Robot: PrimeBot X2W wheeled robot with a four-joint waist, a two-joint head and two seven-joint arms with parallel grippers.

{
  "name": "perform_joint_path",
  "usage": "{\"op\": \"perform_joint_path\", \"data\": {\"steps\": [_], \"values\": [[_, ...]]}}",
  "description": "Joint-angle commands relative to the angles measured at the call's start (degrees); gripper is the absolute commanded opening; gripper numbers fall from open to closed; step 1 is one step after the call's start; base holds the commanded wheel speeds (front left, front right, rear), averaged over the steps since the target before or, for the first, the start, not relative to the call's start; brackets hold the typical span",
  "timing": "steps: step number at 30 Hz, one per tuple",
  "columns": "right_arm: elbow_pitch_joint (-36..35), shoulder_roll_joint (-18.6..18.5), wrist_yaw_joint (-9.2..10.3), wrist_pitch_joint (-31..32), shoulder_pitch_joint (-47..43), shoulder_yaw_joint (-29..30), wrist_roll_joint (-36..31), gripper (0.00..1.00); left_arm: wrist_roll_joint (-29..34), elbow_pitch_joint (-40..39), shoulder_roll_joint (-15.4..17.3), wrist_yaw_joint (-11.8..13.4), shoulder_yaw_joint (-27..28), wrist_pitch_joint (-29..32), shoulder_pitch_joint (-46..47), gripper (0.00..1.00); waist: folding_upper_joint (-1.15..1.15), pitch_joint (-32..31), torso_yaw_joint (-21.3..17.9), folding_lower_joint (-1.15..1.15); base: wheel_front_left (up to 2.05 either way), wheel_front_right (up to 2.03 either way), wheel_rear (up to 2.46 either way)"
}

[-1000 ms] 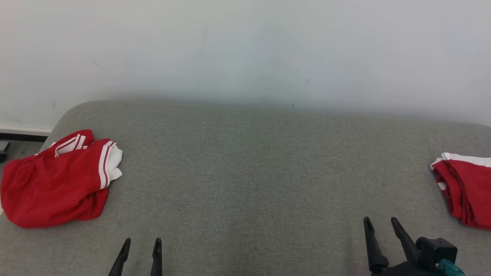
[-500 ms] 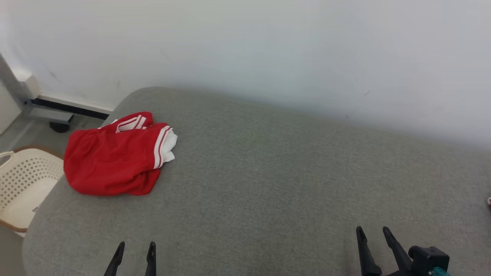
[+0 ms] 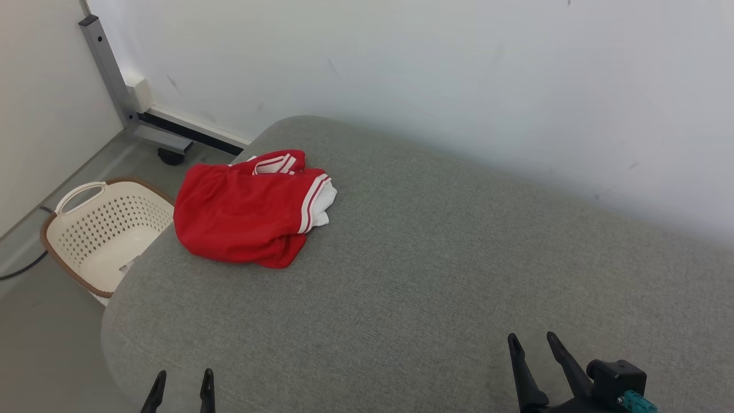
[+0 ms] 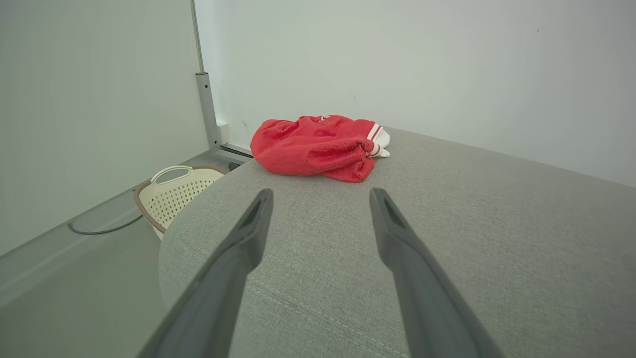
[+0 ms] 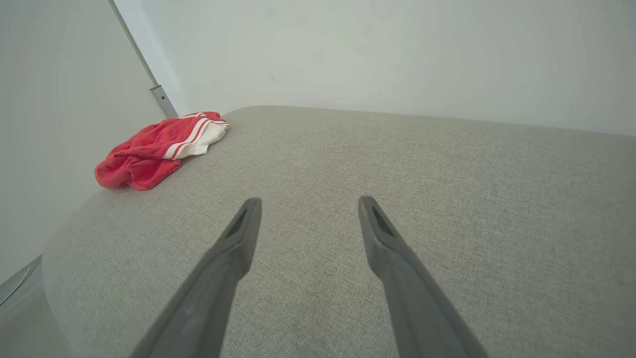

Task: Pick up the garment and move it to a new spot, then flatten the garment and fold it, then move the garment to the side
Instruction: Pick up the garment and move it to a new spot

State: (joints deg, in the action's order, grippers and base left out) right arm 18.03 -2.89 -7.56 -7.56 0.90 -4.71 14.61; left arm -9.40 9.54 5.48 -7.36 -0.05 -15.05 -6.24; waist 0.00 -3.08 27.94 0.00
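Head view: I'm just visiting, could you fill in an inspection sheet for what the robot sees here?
Surface: grey cushion, fabric top, rounded far left corner.
Job's things: red garment with white stripes, crumpled near that corner, not held.
Clutter: cream basket on the floor beside the cushion's left end.
Claws: left claw open, right claw open, both well apart from the garment.
Cables: black cable on the floor by the basket.
Surroundings: white wall, metal post, grey floor.

Cream perforated basket (image 3: 114,221) stands on the floor (image 3: 40,332) beside grey cushion (image 3: 430,275).
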Motion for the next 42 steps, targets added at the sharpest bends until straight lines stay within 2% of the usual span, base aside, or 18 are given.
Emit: {"op": "perform_joint_path", "data": {"steps": [1,9,15,19,25,38,42], "values": [[0.31,0.01,0.16,0.1,0.43,-0.23,0.2,1.0,-0.09,-0.39,-0.29,0.18,0.29,-0.18,-1.02,1.0,0.0,0.67,0.77,0.0,0.0,0.0,0.0],[1.34,0.02,0.16,-0.05,1.51,-0.95,-0.34,1.0,0.48,-1.5,-1.09,0.28,1.38,-0.18,-1.86,1.0,0.0,1.37,1.24,0.0,0.0,0.0,0.0],[1.55,0.02,0.16,0.0,1.78,-1.0,-0.71,1.0,0.45,0.64,-1.51,0.29,2.07,-0.18,-0.6,1.0,0.0,1.68,1.24,0.0,0.0,0.0,0.0],[0.91,0.02,0.16,0.54,2.09,-1.12,-1.34,1.0,-1.04,5.44,-1.19,0.16,2.09,0.37,4.31,1.0,0.0,2.4,1.17,0.0,0.0,0.0,0.0],[-1.12,0.01,0.16,1.89,0.31,-0.85,-2.55,1.0,-2.82,15.17,2.23,-0.19,-2.19,5.44,16.66,1.0,0.0,3.42,0.5,0.0,0.0,0.0,0.0],[-11.4,-0.02,0.16,9.47,0.81,-0.92,-9.43,1.0,-13.77,30.04,11.06,-0.1,-10.8,13.89,36.08,1.0,0.0,13.29,-12.52,0.0,0.0,0.0,0.0],[-13.93,-0.05,0.15,10.99,0.93,-0.73,-10.64,1.0,-14.97,32.6,13.11,-0.07,-11.67,14.82,39.54,1.0,0.0,15.53,-14.81,0.0,0.0,0.0,0.0]]}}
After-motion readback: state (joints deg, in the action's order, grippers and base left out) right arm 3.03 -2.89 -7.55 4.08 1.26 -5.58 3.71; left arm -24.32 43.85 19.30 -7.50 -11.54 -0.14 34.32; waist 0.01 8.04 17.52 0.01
